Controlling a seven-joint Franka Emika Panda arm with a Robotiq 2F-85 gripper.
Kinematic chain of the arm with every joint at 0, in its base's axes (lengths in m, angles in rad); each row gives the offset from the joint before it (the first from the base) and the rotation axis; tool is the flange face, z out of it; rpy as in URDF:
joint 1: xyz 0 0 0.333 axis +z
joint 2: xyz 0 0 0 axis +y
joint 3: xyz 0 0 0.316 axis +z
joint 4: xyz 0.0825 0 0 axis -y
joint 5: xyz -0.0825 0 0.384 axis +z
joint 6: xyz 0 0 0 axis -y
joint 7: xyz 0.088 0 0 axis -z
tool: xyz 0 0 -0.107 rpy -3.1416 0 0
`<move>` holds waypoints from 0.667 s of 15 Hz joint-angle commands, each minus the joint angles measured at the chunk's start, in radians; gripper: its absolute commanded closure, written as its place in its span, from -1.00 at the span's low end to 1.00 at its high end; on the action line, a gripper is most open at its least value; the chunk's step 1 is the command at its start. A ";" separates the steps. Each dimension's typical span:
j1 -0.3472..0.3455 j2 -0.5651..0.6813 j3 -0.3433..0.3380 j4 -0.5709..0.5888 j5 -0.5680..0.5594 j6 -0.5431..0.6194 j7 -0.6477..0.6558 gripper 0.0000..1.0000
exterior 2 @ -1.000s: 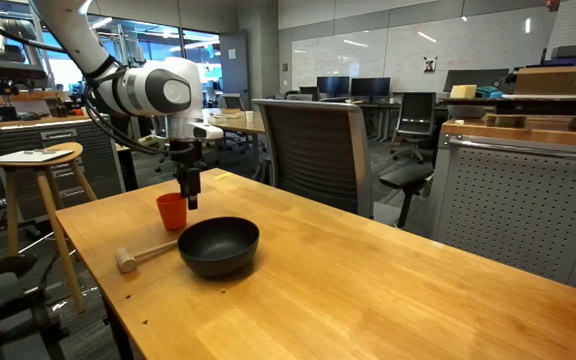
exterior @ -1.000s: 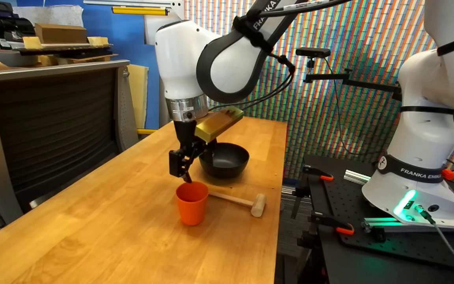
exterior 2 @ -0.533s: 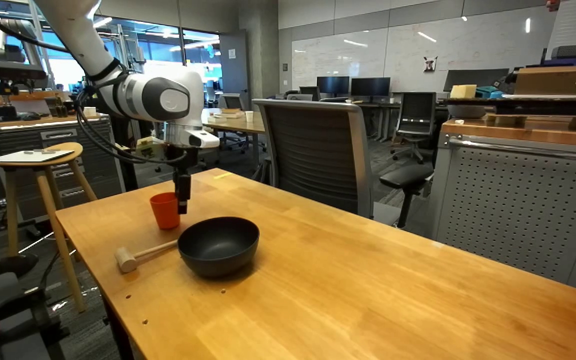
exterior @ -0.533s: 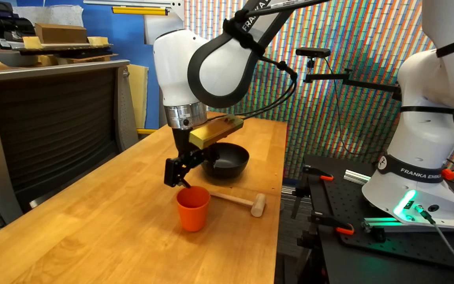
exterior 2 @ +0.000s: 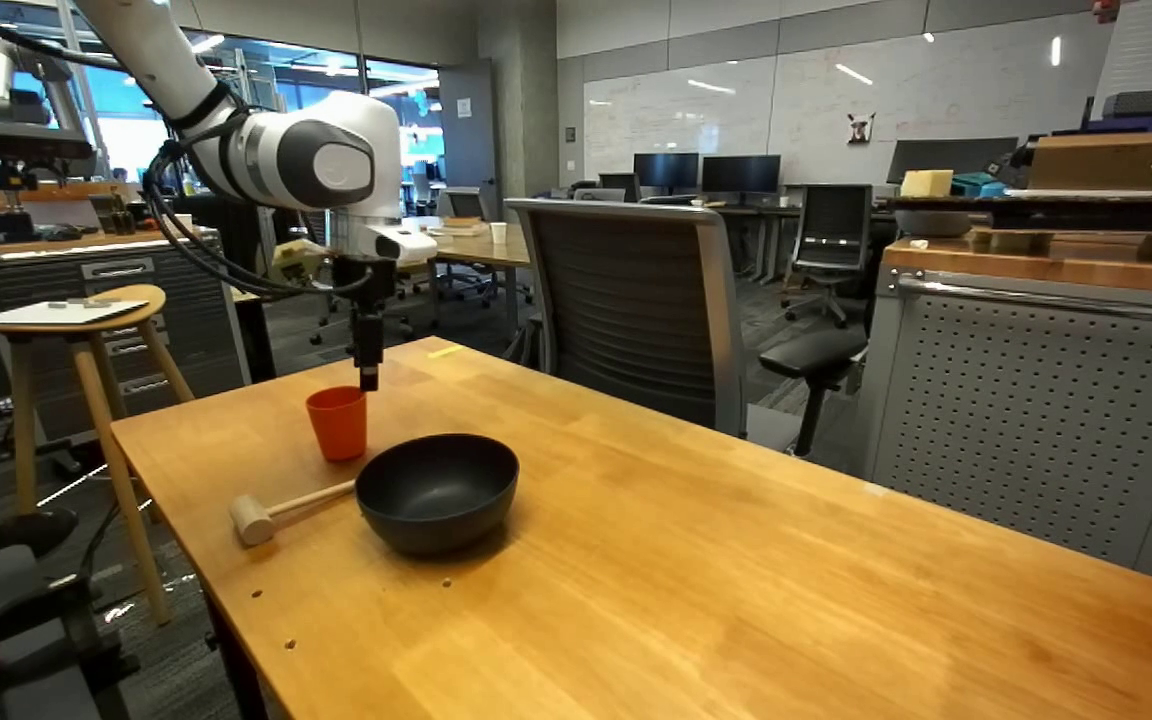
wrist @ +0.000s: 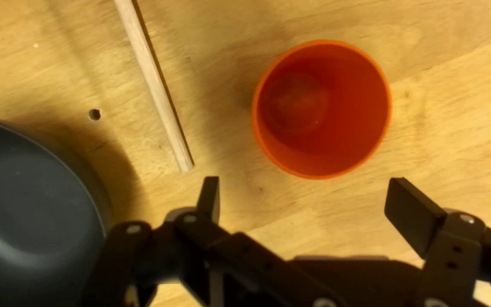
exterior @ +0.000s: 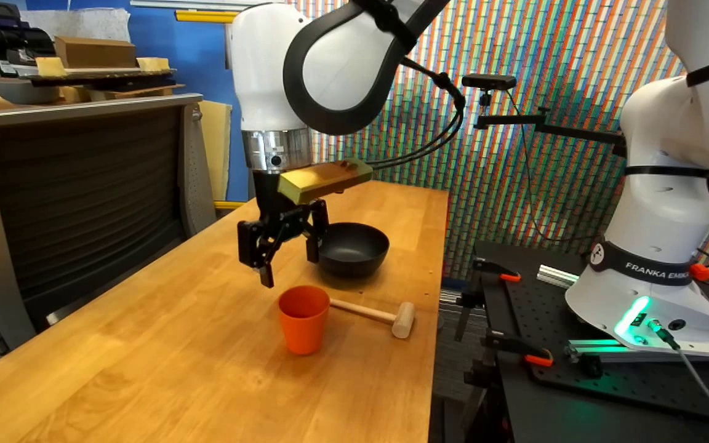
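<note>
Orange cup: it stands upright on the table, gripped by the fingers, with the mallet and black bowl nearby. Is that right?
No: the fingers are not gripping the orange cup; the wrist view shows them open and apart from it. It does stand upright on the table, with the mallet and black bowl nearby.

Wrist view: bowl [wrist: 36, 196] cropped at left, mallet [wrist: 156, 85] at top, gripper [wrist: 304, 187] at bottom. In an exterior view, the cup [exterior: 303, 332] masks the tip of the handle [exterior: 364, 311]. The whiteboard [exterior 2: 676, 115], perhaps written upon, is too faint to read.
</note>
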 commanded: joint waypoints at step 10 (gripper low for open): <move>-0.008 -0.082 -0.020 -0.122 0.018 -0.023 0.055 -1.00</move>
